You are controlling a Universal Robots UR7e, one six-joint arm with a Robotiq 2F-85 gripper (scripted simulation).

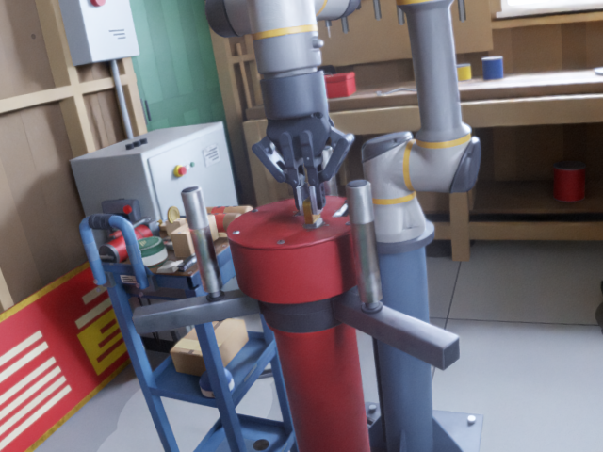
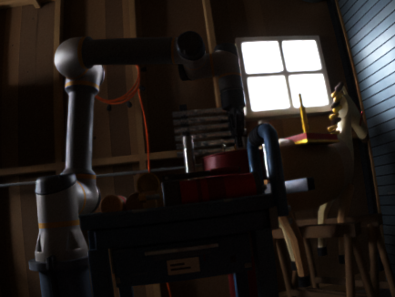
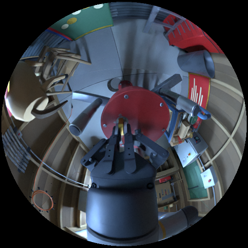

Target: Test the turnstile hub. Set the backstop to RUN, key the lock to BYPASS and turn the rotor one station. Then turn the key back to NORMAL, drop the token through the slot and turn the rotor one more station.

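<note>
The red turnstile hub (image 1: 292, 253) stands on a red column at the centre of the scene. Its flat round top (image 3: 136, 113) carries a brass key (image 1: 309, 210) standing in a lock near the rim. I grip that key (image 3: 121, 127) from straight above with my gripper (image 1: 309, 202) closed on it. Grey rotor arms (image 1: 397, 331) stick out below the hub. Each visible arm carries an upright steel post (image 1: 364, 245). Another post (image 1: 202, 243) stands on the left arm. The backstop, the slot and the token are not clear to me.
A blue cart (image 1: 195, 311) loaded with small parts stands left of the hub, close to the left rotor arm. A grey control cabinet (image 1: 156, 168) sits behind it. My own blue pedestal (image 1: 404, 340) stands right behind the hub. A wooden workbench (image 1: 487, 107) runs along the back.
</note>
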